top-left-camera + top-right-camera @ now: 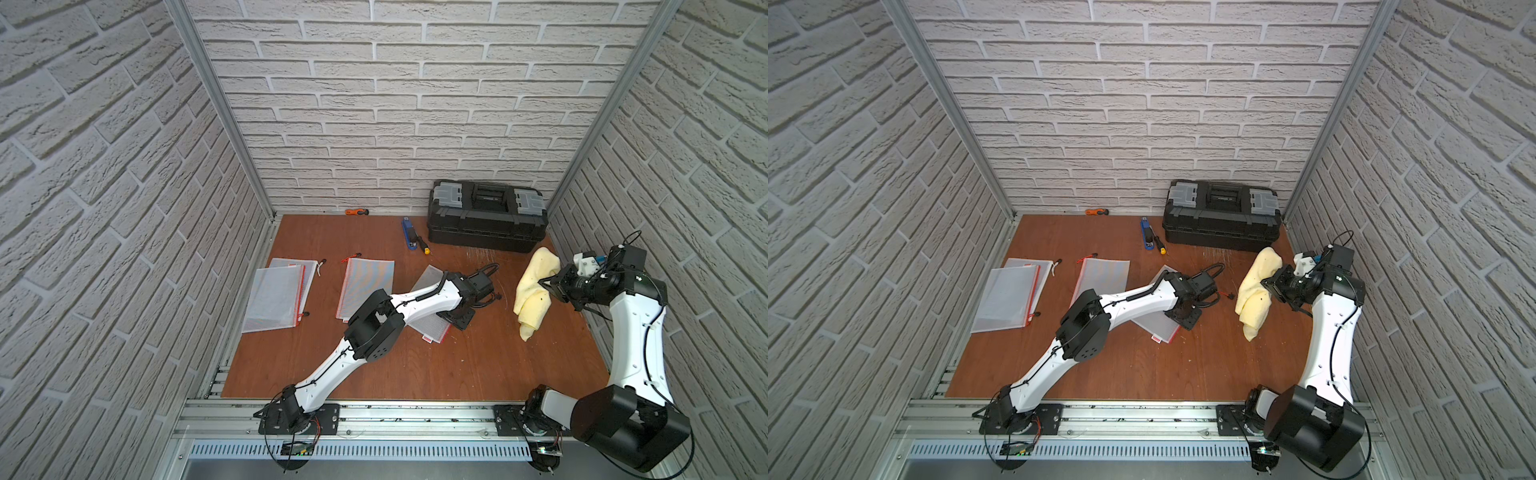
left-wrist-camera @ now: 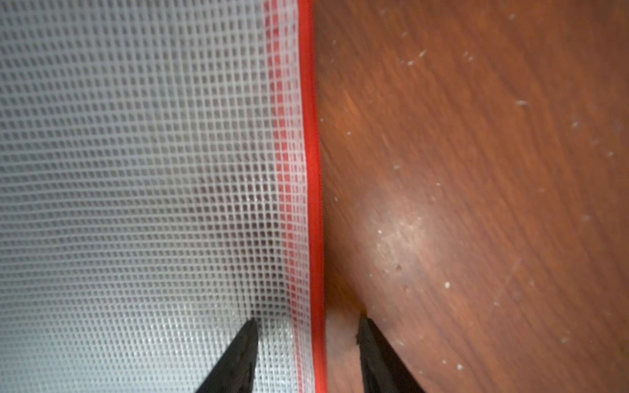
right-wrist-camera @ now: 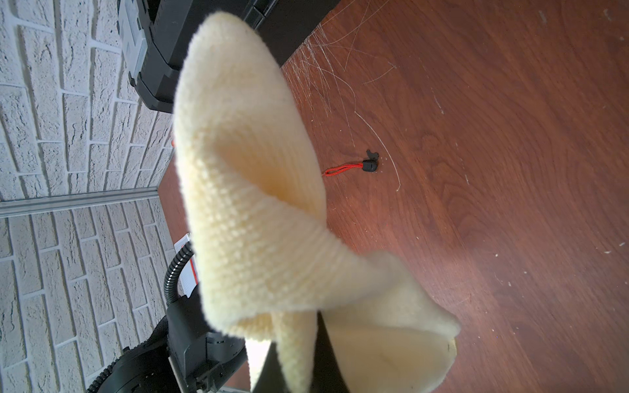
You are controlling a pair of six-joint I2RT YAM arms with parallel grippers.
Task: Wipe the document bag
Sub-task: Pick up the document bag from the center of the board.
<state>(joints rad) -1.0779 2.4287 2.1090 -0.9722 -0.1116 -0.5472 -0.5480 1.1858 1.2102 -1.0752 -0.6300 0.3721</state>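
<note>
A translucent mesh document bag (image 1: pixel 428 278) with a red edge lies on the wooden table under my left arm; it also shows in a top view as the bag (image 1: pixel 1156 328). In the left wrist view, my left gripper (image 2: pixel 306 321) is down at the bag (image 2: pixel 136 170). It is open and straddles the red edge: one fingertip is over the mesh, the other over bare wood. My right gripper (image 1: pixel 544 284) is shut on a pale yellow cloth (image 1: pixel 534 291), which hangs above the table at the right. The cloth (image 3: pixel 245 204) hides most of that gripper's fingers (image 3: pixel 326 360).
More document bags lie at the left (image 1: pixel 278 297) and middle (image 1: pixel 365 286). A black toolbox (image 1: pixel 486 216) stands at the back right, with a blue stapler (image 1: pixel 409 235), a screwdriver (image 1: pixel 423 245) and an orange tool (image 1: pixel 356 212) nearby. A loose red zipper pull (image 3: pixel 357 166) lies between the arms.
</note>
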